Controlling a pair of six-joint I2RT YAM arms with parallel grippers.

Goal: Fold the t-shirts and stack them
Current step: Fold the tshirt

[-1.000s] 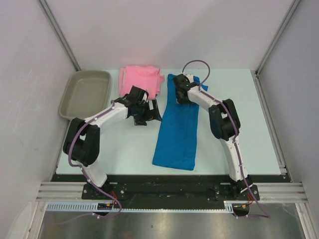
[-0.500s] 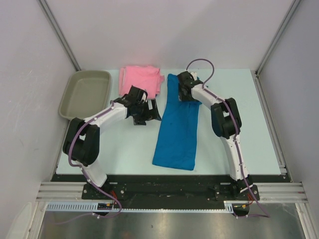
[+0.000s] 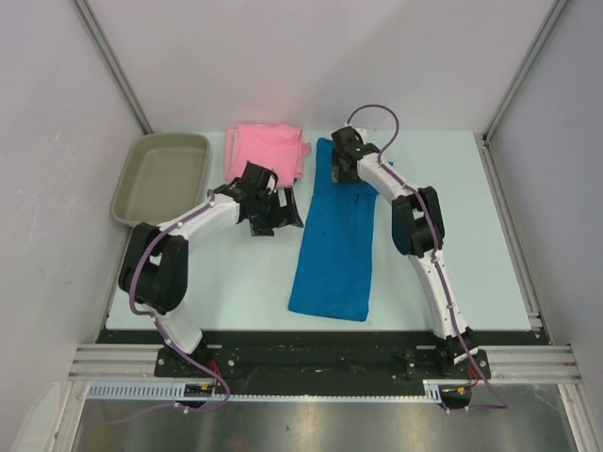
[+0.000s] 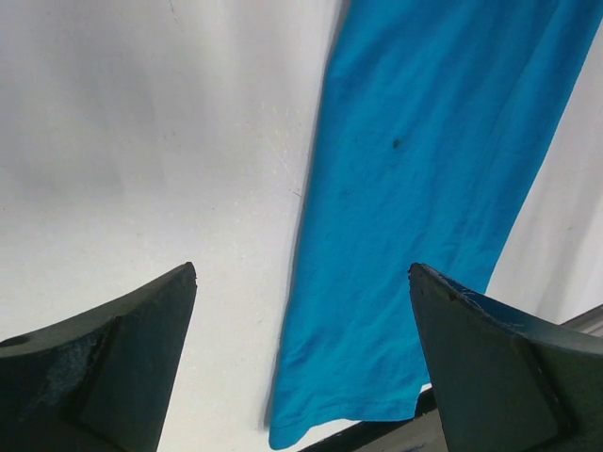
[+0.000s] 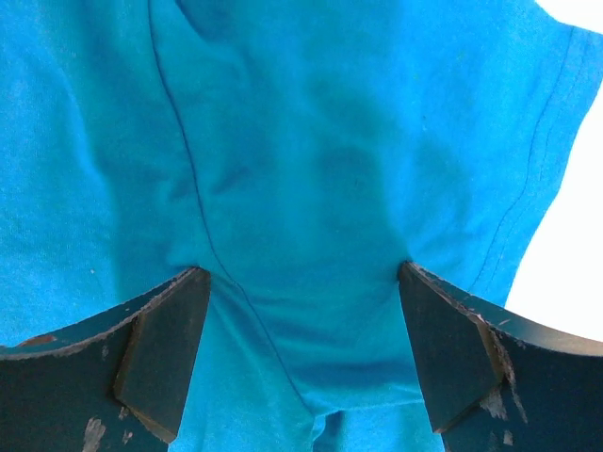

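The bright blue t-shirt (image 3: 334,240) lies folded lengthwise as a long strip running from the table's far middle to its near edge. The light pink t-shirt (image 3: 267,151) sits folded at the far left of it. My right gripper (image 3: 343,162) stands open over the blue shirt's far end. In the right wrist view its fingertips (image 5: 179,311) press into the blue cloth (image 5: 311,169), which lies flat between them. My left gripper (image 3: 283,212) hovers open just left of the blue strip. It holds nothing, and the shirt's left edge and hem (image 4: 424,188) show below it.
A grey-beige tray (image 3: 162,174) rests at the far left corner, beside the pink shirt. White walls and metal posts close in the table's back and sides. A black rail (image 3: 311,334) runs along the near edge.
My right gripper has shifted along the blue shirt toward its far end and slightly left. The left arm has hardly moved.
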